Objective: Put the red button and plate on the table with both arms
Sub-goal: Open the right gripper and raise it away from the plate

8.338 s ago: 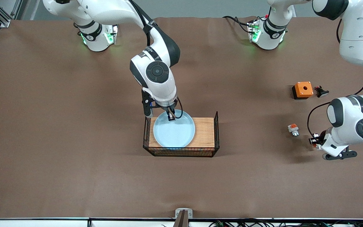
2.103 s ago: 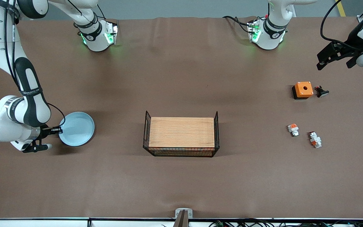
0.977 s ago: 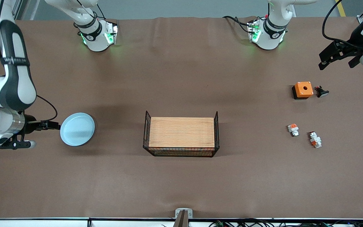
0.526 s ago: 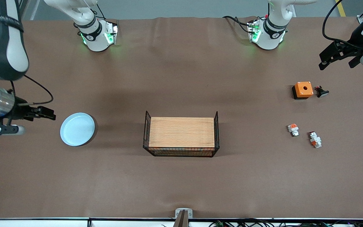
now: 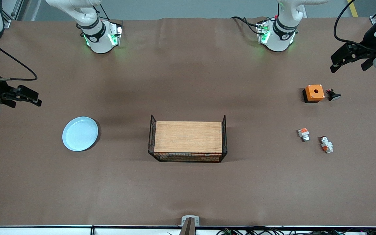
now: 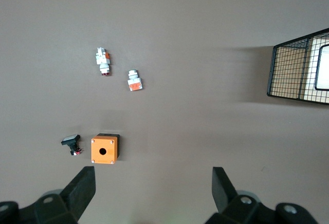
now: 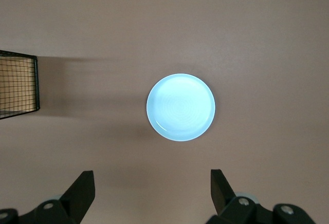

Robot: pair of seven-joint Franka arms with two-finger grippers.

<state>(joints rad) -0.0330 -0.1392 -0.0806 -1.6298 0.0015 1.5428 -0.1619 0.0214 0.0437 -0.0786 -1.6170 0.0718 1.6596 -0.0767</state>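
Both placements look done. The plate [image 5: 80, 133] lies flat on the bench [image 5: 188, 189] toward the right arm's end; the red button [image 5: 326, 144] lies toward the left arm's end, beside a stubbier piece [image 5: 303, 134]. Each claw hangs wide and empty: the right claw [image 5: 28, 97] above the bench near the plate, the left claw [image 5: 348, 58] above the orange box [image 5: 314, 93].
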